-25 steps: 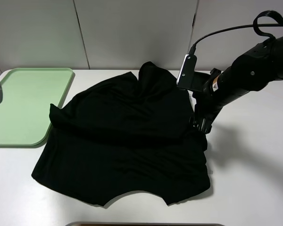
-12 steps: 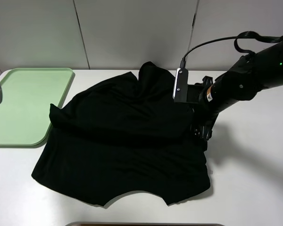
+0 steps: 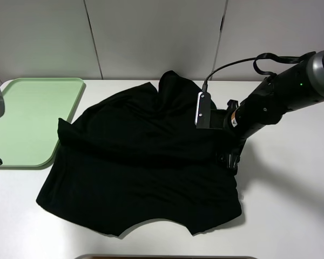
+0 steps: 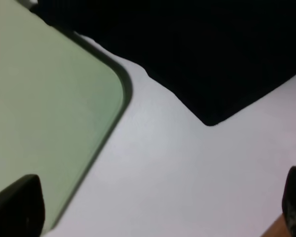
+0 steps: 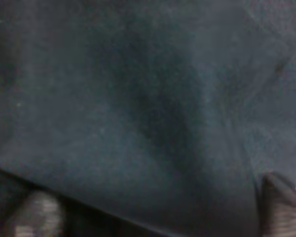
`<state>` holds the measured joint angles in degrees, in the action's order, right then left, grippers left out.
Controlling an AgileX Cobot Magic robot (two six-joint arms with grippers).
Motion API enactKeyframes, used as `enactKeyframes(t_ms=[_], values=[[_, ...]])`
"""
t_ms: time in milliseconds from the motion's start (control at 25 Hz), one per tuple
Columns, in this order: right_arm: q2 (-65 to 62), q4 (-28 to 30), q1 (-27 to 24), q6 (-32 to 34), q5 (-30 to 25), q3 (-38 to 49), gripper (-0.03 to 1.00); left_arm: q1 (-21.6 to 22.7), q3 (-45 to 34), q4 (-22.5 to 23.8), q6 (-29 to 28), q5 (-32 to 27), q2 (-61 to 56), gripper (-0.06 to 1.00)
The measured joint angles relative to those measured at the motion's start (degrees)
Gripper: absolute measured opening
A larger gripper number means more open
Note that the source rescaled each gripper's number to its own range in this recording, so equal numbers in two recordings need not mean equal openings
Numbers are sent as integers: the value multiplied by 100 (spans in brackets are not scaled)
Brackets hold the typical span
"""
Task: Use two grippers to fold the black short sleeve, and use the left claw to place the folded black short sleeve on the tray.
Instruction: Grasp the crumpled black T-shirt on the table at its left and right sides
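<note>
The black short sleeve lies spread on the white tabletop. Its upper part appears doubled over toward the middle, and 1 corner lies close beside the tray. The right end effector sits low at the shirt's right edge, probably to pinch that side for the next fold. In its wrist view the jaws stand wide with only dark cloth between them, nothing clamped. The left end effector hangs above the tray's corner, wide and empty, likely waiting to take the opposite edge.
</note>
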<state>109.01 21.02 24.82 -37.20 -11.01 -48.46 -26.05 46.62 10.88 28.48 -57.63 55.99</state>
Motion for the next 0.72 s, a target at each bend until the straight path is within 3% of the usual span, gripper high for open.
enactKeyframes(t_ms=[80, 160, 360, 520, 720], values=[[20, 0, 0, 0, -82, 0, 23, 0, 0, 0, 79, 40, 0, 95], [20, -5, 0, 5, -176, 0, 2, 0, 0, 0, 118, 104, 0, 94], [20, -5, 0, 5, -260, -15, 0, 0, 0, 0, 205, 355, 0, 94], [20, -9, 0, 5, -286, -15, 0, 0, -18, 44, 601, 568, 0, 94], [20, -9, 0, 5, -286, -15, 0, 0, -418, 581, 917, 912, 6, 94]])
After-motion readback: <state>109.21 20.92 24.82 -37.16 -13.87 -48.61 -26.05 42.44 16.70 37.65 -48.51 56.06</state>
